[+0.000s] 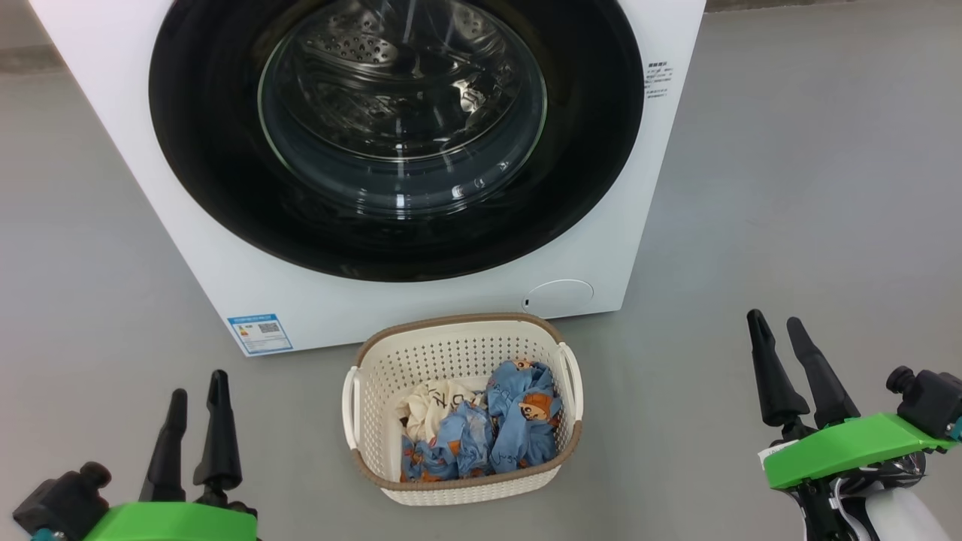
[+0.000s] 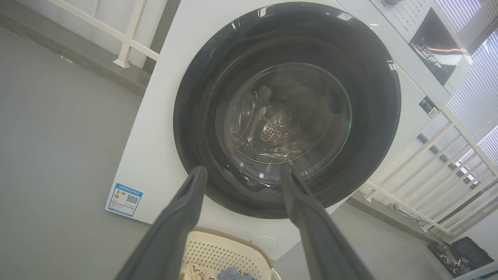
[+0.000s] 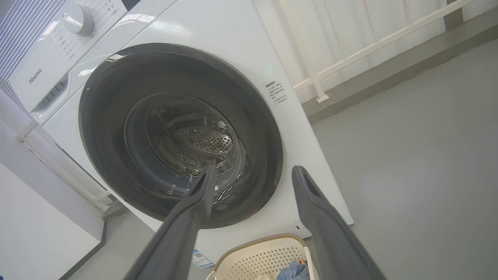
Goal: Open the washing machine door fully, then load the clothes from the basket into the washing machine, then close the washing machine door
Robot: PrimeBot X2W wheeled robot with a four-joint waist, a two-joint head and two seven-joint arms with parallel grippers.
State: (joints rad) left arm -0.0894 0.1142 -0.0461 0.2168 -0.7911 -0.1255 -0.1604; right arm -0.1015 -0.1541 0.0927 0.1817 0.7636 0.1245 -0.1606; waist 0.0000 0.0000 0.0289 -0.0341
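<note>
Washing machine (image 1: 248, 285) dead ahead, washing machine door (image 1: 210, 150) set in its front. Basket (image 1: 451, 353) on floor (image 1: 789, 188) just before it, clothes (image 1: 481, 428) inside. Label sticker (image 1: 260, 333) behind-left of basket, filter cap (image 1: 558, 296) behind-right. My left gripper (image 1: 198, 383) left of basket, right gripper (image 1: 773, 318) right, both well apart.

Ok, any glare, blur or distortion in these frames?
Head view: sharp, with light streaks glaring on the door glass. Left wrist view: wide-angle tilt, blinds washed out, left fingers soft. Right wrist view: same bend, right fingers soft, sheen on the washer top.
</note>
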